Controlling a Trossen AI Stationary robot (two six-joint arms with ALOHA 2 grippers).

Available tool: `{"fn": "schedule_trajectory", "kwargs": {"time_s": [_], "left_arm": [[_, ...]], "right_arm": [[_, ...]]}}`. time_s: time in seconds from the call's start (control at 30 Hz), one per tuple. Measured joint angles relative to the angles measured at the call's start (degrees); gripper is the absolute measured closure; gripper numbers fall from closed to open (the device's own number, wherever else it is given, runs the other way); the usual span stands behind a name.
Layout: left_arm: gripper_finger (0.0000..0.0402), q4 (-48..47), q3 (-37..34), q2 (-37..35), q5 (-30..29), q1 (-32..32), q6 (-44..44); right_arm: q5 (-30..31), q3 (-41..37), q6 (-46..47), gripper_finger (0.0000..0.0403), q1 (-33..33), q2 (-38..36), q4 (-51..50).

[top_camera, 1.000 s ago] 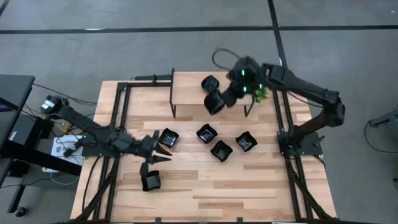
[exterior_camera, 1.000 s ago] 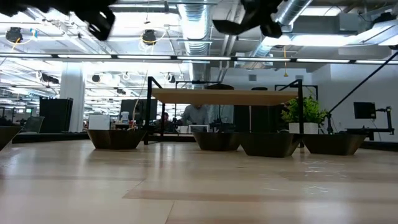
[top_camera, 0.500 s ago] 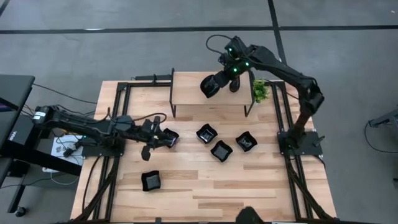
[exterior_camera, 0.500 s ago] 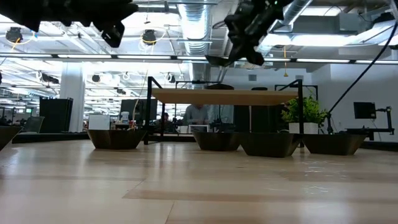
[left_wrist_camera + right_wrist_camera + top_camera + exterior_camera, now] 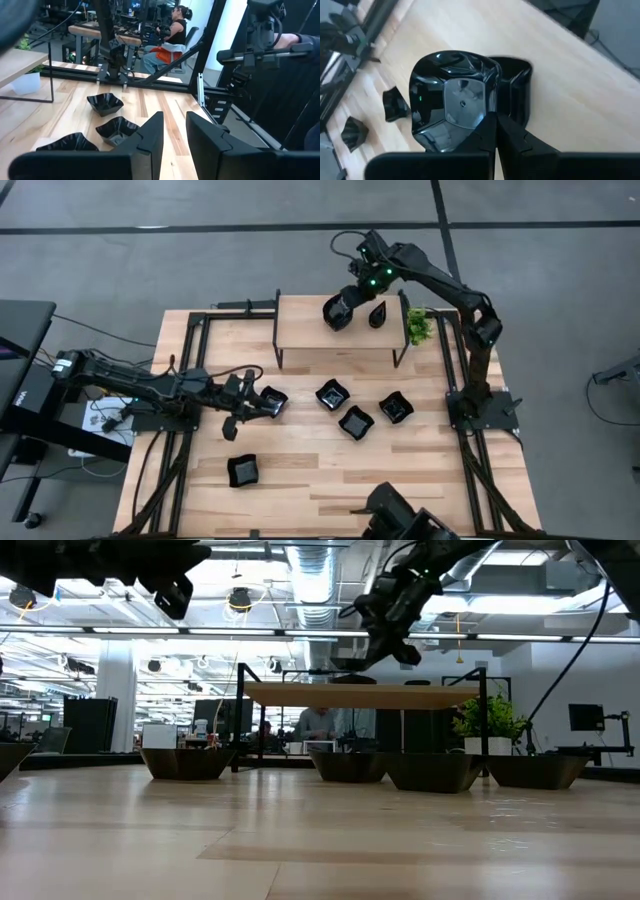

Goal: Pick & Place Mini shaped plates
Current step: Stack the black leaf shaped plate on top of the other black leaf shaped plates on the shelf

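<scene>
High view: glossy black wavy-edged plate (image 5: 338,313) in right gripper (image 5: 350,299) above wooden shelf (image 5: 300,330).

The floor (image 5: 250,260) around the table is grey concrete, crossed by dark lines, one running from 9 to 3 o'clock and another going toward 12 o'clock. At 9 o'clock of the table stands a dark desk (image 5: 25,315). In the low view the room behind is a big open office with a ceiling of silver ducts (image 5: 315,570) and round hanging lamps (image 5: 238,600). A white column (image 5: 115,690) stands at the left. A person (image 5: 172,30) sits at a desk far behind.
</scene>
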Motion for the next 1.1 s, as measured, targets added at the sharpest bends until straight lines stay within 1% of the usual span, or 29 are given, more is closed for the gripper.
{"fn": "schedule_trajectory", "kwargs": {"time_s": [0.37,0.87,1.1], "left_arm": [[0.0317,0.3,0.0,0.0,0.0,0.0,0.2],[0.0317,0.6,0.0,0.0,0.0,0.0,0.2],[0.0317,0.7,0.0,0.0,0.0,0.0,0.2]], "right_arm": [[3.3,-0.1,-1.0,0.0403,0.2,1.0,-1.6],[3.4,-0.1,-4.5,0.0403,0.1,1.0,-1.0],[3.5,-0.1,-4.5,0.0382,0.1,1.0,0.8]]}}
